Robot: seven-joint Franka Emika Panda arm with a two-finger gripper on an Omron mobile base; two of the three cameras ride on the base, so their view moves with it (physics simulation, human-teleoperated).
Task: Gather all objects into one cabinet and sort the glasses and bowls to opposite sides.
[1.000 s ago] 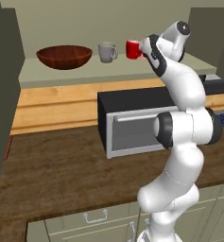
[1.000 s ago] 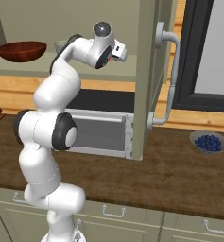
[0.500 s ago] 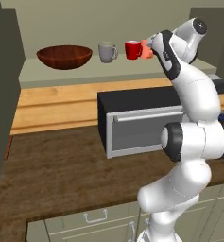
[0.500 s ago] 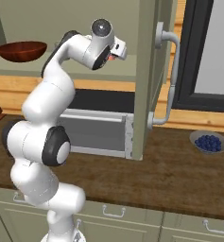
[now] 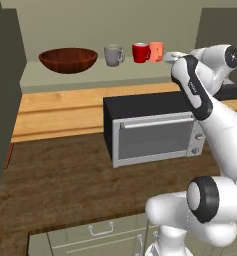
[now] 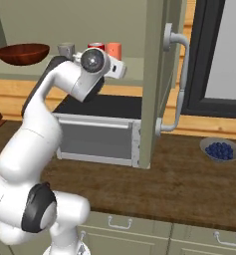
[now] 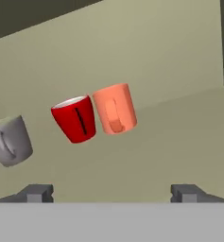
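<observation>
Start with the cabinet (image 5: 115, 30): its olive shelf already carries everything you were asked to gather. The wooden bowl (image 5: 68, 59) sits at the left end, and the three cups stand in a row toward the right: the grey mug (image 5: 113, 55), the red cup (image 5: 139, 52) and the salmon cup (image 5: 156, 51). Red and salmon look to be touching or very nearly so; the grey mug stands a little apart from them, and the bowl is close beside the grey mug, with only a small gap between them. Judged from this layout, the sorting looks done or close to it, so your step in hand is to clear the arm out cleanly.

The gripper (image 7: 111, 193) is in front of the shelf, just right of the salmon cup in the left base view. Its jaws stand wide open and hold nothing; in the hand view the fingertips (image 7: 35, 193) are spread on either side, with the cups beyond them.

Draw the hand straight back from the shelf before you swing it, because the open cabinet door (image 6: 157, 79) hangs close on the right. Keep the jaws level and avoid drifting left, since a nudge on the salmon cup would push it into the red one. Mind the oven (image 5: 152, 130) on the tabletop (image 5: 60, 185) below as the elbow drops.
</observation>
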